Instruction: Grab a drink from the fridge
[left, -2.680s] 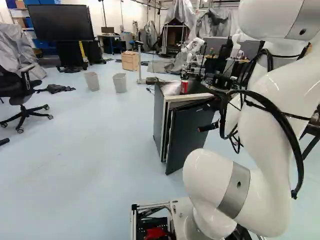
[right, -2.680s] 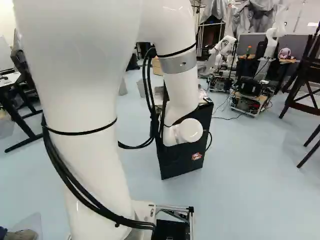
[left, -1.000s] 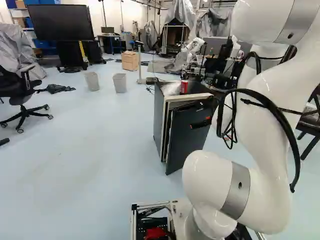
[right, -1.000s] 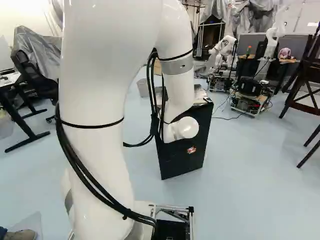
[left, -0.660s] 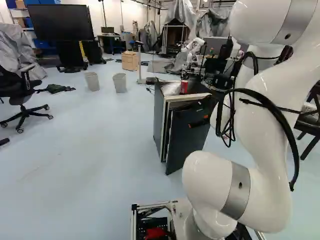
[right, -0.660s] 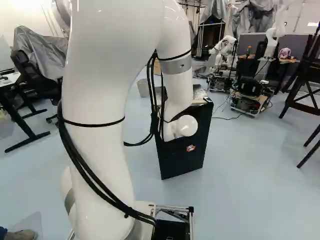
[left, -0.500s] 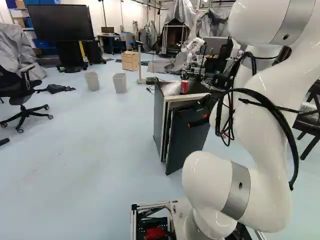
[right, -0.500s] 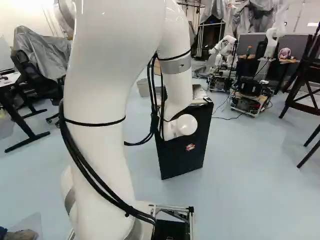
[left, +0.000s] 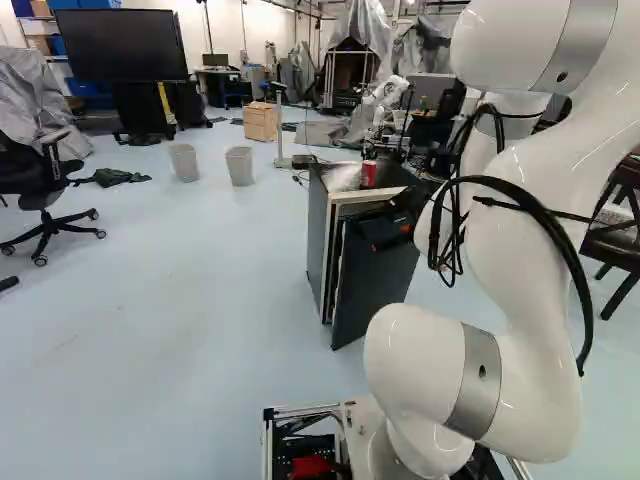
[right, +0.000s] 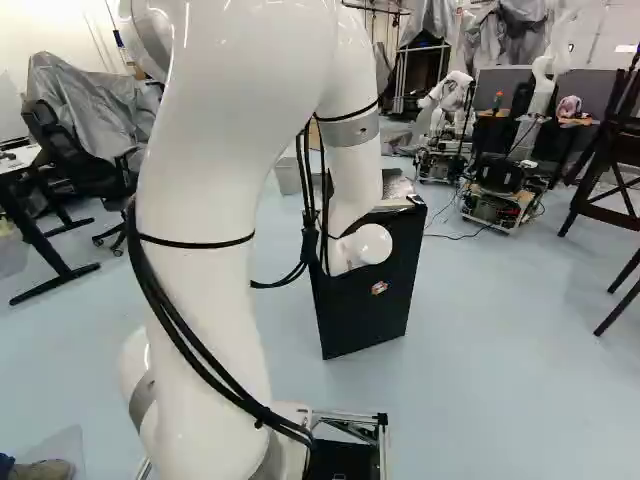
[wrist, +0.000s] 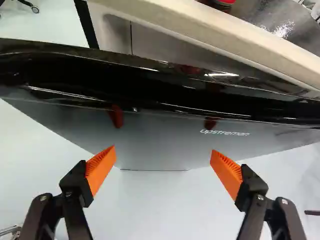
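Arm (left: 505, 250) shifted left, jaws over the ajar door (left: 372, 290), left base view.
Jaws wide open, holding nothing; red can (left: 368, 174) upright on top of fridge (left: 316, 240), near front edge.

The dark fridge (left: 317, 235) stands upright, its door (left: 368, 288) slightly ajar; a red can (left: 368, 175) stands on top.
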